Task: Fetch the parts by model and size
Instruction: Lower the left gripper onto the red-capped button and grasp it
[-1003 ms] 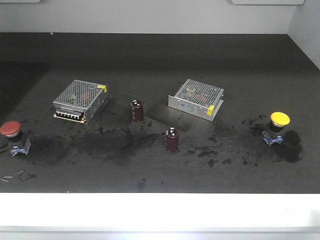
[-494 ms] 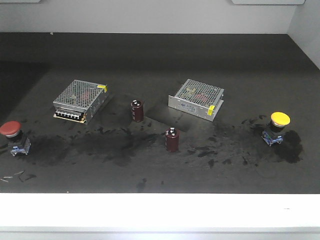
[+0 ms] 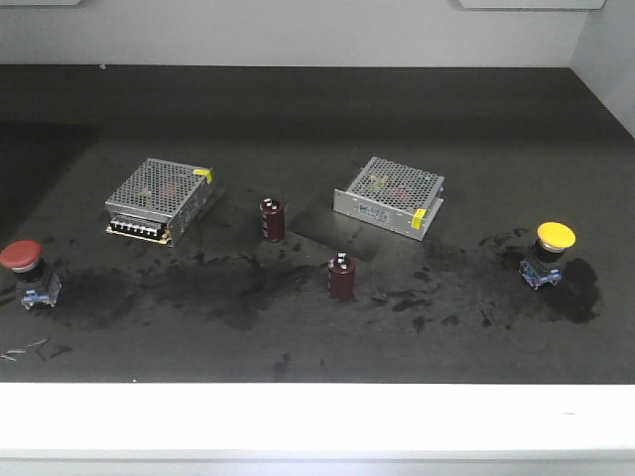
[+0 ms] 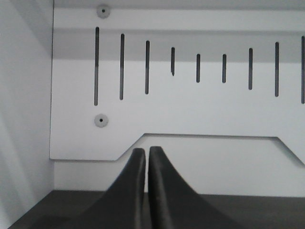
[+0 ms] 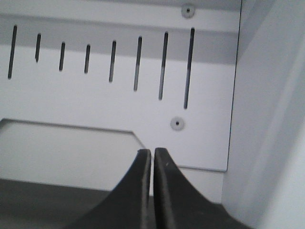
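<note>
**Desk layout, front view.** The dark desk [image 3: 317,109] carries six items. Its near half shows black smears.

**Task parts.**
- Red-capped switch [image 3: 24,270]: at the far left edge of the desk, in the near half. It stands on its blue base with the mushroom cap on top. Its long axis is close to vertical, and the cap faces up.
- Yellow-capped switch [image 3: 552,253]: at the right side of the desk, in the near half, well apart from the red one. It also stands base down and cap up, with its long axis close to vertical.

**Other items.**
- Left power-supply box [image 3: 162,198]: lies flat, left of centre, with its terminal strip toward the near side.
- Right power-supply box [image 3: 390,195]: lies flat, right of centre.
- Two maroon capacitors stand upright between the boxes. One [image 3: 273,218] is farther away, and one [image 3: 341,276] is nearer and to the right.

**Pincers.**
- Left pincer [image 4: 145,150]: fingers pressed together and holding nothing. It faces a white slotted panel [image 4: 190,109].
- Right pincer [image 5: 152,150]: fingers pressed together and holding nothing. It faces a similar slotted panel [image 5: 95,105].

Neither pincer appears in the front view.
</note>
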{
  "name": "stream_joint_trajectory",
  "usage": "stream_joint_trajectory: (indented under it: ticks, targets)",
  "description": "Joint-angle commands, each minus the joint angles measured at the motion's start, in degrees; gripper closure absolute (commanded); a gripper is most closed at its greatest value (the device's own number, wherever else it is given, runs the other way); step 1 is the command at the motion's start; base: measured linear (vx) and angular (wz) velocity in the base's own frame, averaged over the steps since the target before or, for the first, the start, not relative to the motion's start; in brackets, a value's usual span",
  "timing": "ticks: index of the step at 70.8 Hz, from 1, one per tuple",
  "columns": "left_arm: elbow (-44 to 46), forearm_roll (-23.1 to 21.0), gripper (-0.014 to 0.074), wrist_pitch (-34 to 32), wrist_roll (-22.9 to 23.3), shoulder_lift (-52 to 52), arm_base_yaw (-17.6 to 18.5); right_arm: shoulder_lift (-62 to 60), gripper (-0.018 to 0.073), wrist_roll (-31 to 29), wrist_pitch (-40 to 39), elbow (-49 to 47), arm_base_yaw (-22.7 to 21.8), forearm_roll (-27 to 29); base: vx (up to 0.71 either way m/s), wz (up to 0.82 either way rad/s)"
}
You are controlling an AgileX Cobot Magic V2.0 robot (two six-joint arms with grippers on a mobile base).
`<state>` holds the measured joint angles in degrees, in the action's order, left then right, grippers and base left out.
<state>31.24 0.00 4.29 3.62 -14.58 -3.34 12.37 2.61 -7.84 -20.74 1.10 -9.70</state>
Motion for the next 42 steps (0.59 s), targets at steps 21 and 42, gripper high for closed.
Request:
stream_joint_trajectory:
  ticks: [21, 42]
  targets:
    - [16.11, 0.0, 0.0535, 11.51, 0.22, -21.77, 0.42, 21.54, 0.0549, 0.39, 3.14, -18.86, -0.05, 3.87, 0.0, 0.0]
    - [15.99, 0.0, 0.0217, 17.19, 0.16, -29.08, 0.42, 30.22, 0.0297, 0.45, 4.31, -19.46, -0.05, 5.56, 0.0, 0.0]
